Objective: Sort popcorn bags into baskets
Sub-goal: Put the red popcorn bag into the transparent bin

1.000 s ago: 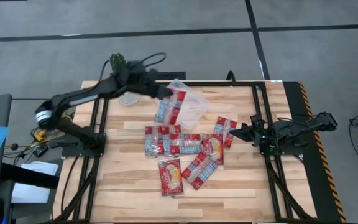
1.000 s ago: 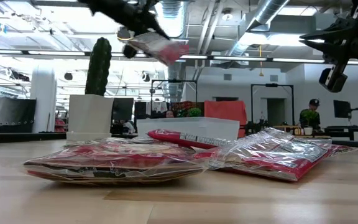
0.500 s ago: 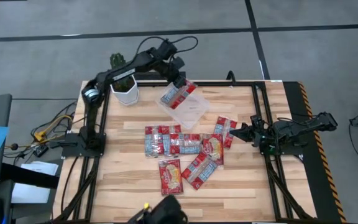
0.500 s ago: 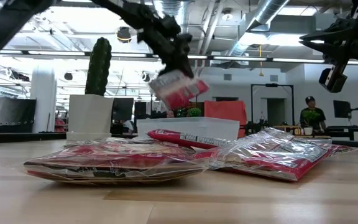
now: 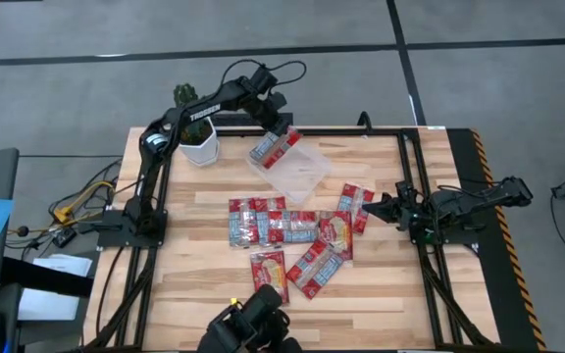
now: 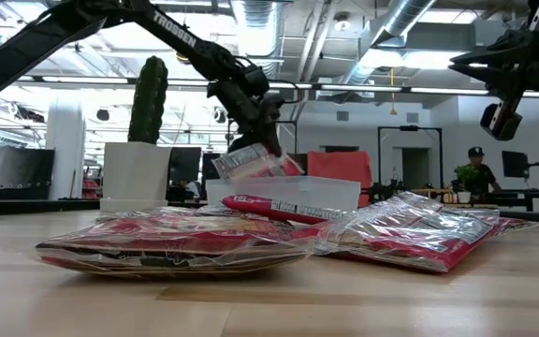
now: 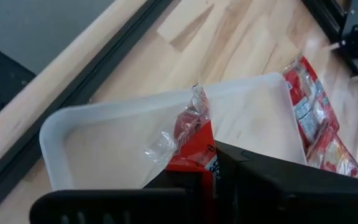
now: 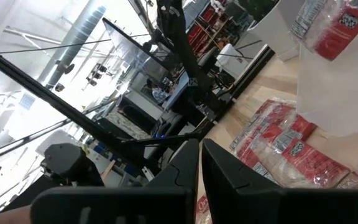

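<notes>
Several red popcorn packets lie in a loose overlapping cluster on the table's middle; in the low view they show as a pile. The clear tray rests flat on the table behind them, its rim showing in the low view. My left gripper is over the tray's far-left part, shut on one packet. My right gripper waits raised at the cluster's right side, fingers together. My left gripper pinches one red packet between its two fingers at its red body near one end. The fingers slant down from the far side. The packet hangs tilted below them, its crinkled clear end pointing over the tray floor. Whether it touches the tray cannot be told.
A white pot with a cactus stands at the table's far-left corner, close beside the left arm. Black frame rails run along the left and right sides. A dark shape shows at the near edge.
My left gripper has swung toward the far edge and come down with the packet, from high above the table to just over the tray's far-left part. The packet has stayed in the hold and hangs lower now. A dark shape has come in at the near edge.
</notes>
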